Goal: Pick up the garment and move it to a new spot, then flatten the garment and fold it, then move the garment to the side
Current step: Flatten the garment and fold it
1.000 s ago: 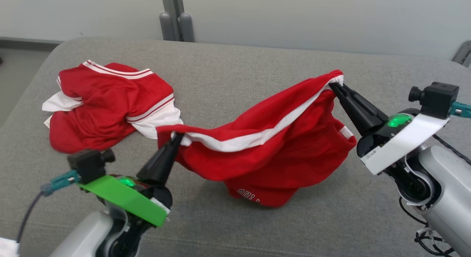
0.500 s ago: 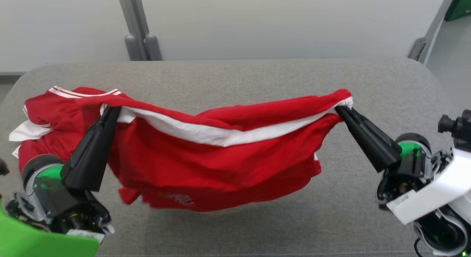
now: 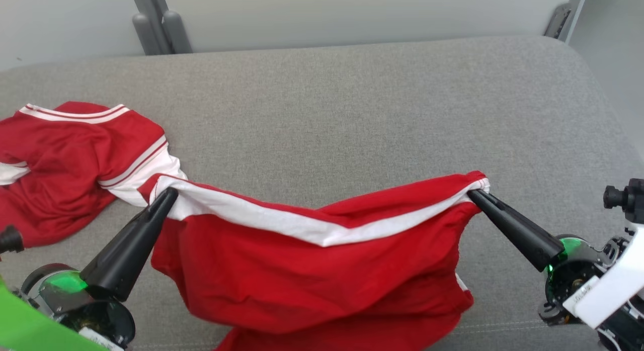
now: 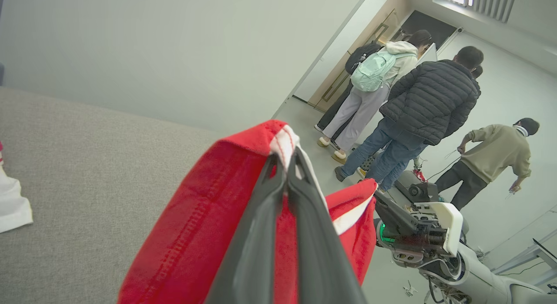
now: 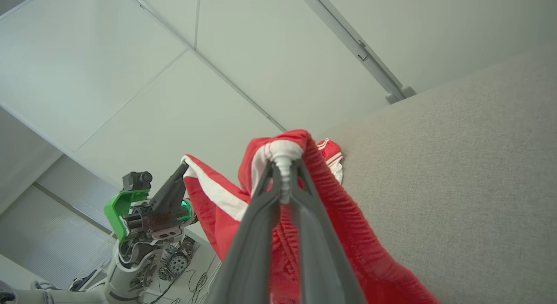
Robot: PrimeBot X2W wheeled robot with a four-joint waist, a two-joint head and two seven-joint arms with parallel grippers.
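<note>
2 grips unchanged (L garment, R garment); garment (image 3: 302,280) nearer couch (image 3: 352,114) front

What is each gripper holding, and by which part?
Both hold the red fabric garment with a white stripe: left gripper pinches one end of its striped top edge, right gripper the other end.

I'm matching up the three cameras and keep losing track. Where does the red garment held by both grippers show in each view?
Head view: the held garment spans the lower middle, stretched between the left gripper and the right gripper.
Left wrist view: bottom centre, hanging mostly to the left.
Right wrist view: centre, trailing to the lower right.
Shared landmark: the gray cushion beneath it.
</note>
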